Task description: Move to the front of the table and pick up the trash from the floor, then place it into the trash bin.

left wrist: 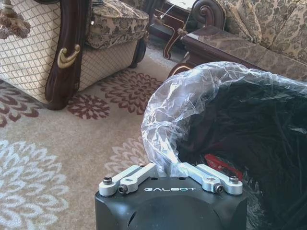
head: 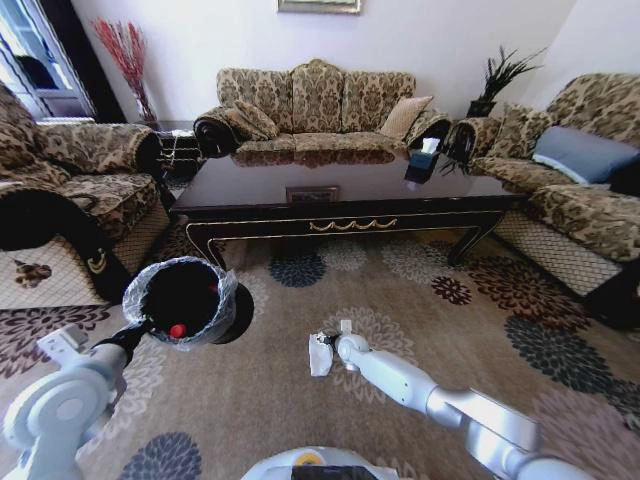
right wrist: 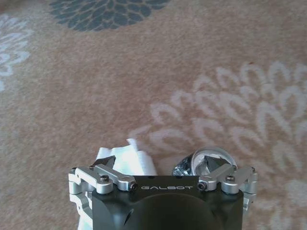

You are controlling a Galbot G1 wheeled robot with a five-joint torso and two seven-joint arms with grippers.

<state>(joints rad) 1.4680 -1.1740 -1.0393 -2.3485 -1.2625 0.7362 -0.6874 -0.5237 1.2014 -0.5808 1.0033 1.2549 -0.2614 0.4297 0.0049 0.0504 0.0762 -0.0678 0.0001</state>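
while bin is held up, floor pickup is midway

while the left gripper (left wrist: 170, 168) is closed on the liner-wrapped rim of the trash bin (head: 185, 300), the bin sits at the left of the head view, near the table's corner, and i can't tell if its base touches the carpet. pinch is narrow, only plastic liner (left wrist: 163, 120) and rim between the fingers. something red (head: 177, 330) lies inside the bin, and the left wrist view shows a red piece (left wrist: 221, 166) on the black bottom, so my guess is part of the trash is already in. can't say what it is exactly.

moving right: the table (head: 340, 195) stands across the middle with the robot facing its long side, so the approach step looks done. the right gripper (right wrist: 161, 168) is down at the floor (head: 480, 330) in front of the table, right of the bin and apart from it. its jaws stand wide open. the white crumpled wrapper (right wrist: 127, 160) sits by one finger, and a small silvery can with a dark printed side sits by the other. both lie on the carpet. neither is gripped as far as i see. in the head view the wrapper (head: 321, 353) shows just left of the gripper tip.

left to do, by my read: close on a piece, lift, carry it left to the bin, drop, then repeat for the other piece. tiny scraps i can't make out.
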